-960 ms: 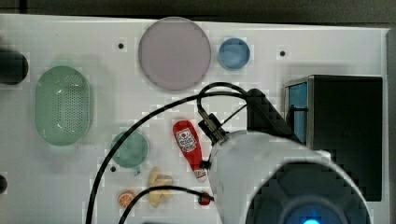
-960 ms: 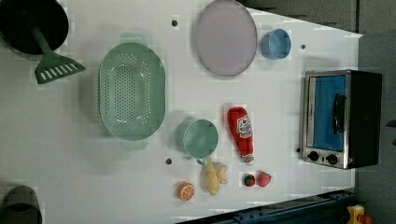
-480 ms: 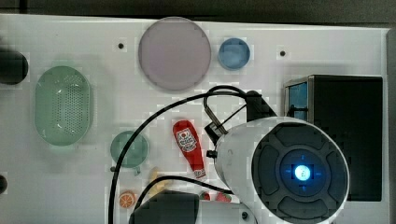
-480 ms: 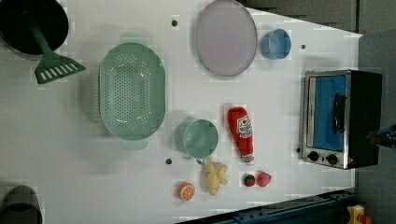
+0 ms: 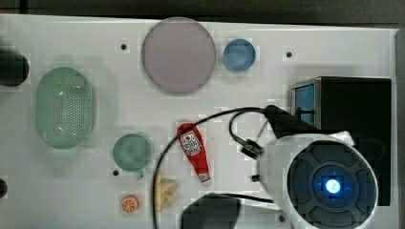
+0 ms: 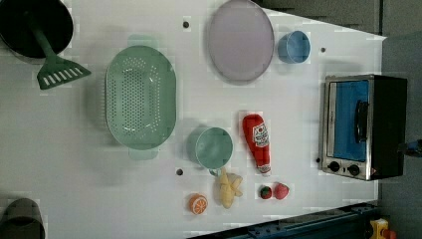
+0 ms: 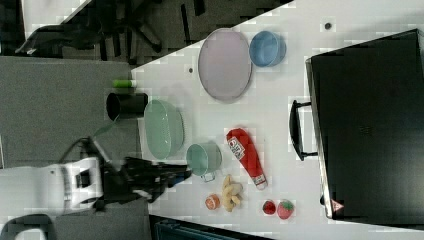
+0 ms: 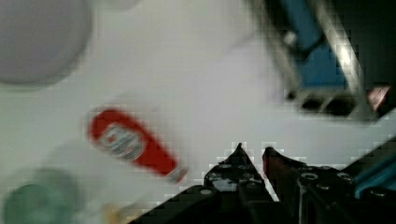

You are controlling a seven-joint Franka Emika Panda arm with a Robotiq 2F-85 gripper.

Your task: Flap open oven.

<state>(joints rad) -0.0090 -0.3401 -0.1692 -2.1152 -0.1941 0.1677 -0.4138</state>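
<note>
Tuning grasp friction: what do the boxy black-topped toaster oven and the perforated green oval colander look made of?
Boxy black-topped toaster oven: likely painted metal shell, matte black; shiny silver front trim reads as metal; blue door looks like glass; dark bar handle, material unclear.
Perforated green oval colander: probably plastic, judging by its uniform pastel colour and dull finish.

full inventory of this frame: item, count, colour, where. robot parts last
oven: 1, black body, blue glass door shut, at the left view's right edge.
plate: 1, pale lilac, left view's top centre.
small bowl: 1, blue, right of the plate in the left view.
colander: 1, green, left view's left-centre.
cup: 1, green, beside the colander.
ketchup bottle: 1, red, lying flat right of the cup in the left view.
orange slice: 1, orange, left view's bottom.
banana: 1, yellow, beside the orange slice.
strawberries: 2, red, below the ketchup bottle in the left view.
spatula: 1, green, left view's top left.
gripper: 1, black, fingertips close together, above bare table.
</note>
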